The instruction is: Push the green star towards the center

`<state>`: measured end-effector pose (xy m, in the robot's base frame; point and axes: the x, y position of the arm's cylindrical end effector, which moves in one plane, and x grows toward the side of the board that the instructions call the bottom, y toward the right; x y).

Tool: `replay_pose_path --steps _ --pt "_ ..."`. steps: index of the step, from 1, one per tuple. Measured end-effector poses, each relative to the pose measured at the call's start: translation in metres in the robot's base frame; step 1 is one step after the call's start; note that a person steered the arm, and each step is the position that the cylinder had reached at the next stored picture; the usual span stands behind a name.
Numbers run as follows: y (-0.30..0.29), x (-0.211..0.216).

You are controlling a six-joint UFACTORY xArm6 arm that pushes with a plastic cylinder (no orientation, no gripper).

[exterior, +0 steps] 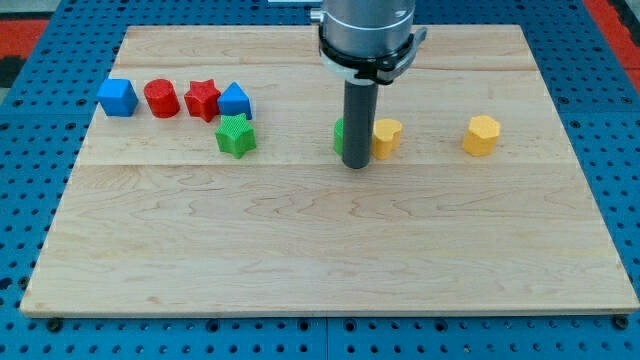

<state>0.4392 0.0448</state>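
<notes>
Wooden board (pixel 330 260) on a blue perforated table (pixel 30 330), seen from the one camera. The arm ends in a straight dark rod (pixel 358 125) hanging from a grey metal mount (pixel 366 35) at the view's top centre; it carries no jaws, so nothing is grasped or clamped. My tip (pixel 357 165) rests on the board just above its middle, between a green block (pixel 340 135), of which only a sliver shows at the rod's left edge and whose shape cannot be made out, and a yellow block (pixel 387 138) just beside the rod on the view's right; whether the tip touches either cannot be told. A second yellow block, hexagonal (pixel 481 135), lies well apart toward the view's right. The green star (pixel 236 135) sits in the left half of the board, well apart from the tip and to its left at nearly the same height in the view. Just above the star, touching or nearly touching it, is a blue block (pixel 234 100) with a pointed top. That block closes a row running to the view's left: a red star (pixel 202 99), a red cylinder (pixel 160 98), and a blue cube (pixel 117 97) set slightly apart at the row's left end.
</notes>
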Motion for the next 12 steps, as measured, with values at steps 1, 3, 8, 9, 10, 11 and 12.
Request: replay_pose_path --steps 1,3,8,9,10,11,12 --pt "0.025 -0.001" --pt "0.074 0.019" --pt "-0.004 0.096" --pt "-0.109 0.103" --pt "-0.191 0.077" --pt "-0.209 0.021" --pt "-0.209 -0.024"
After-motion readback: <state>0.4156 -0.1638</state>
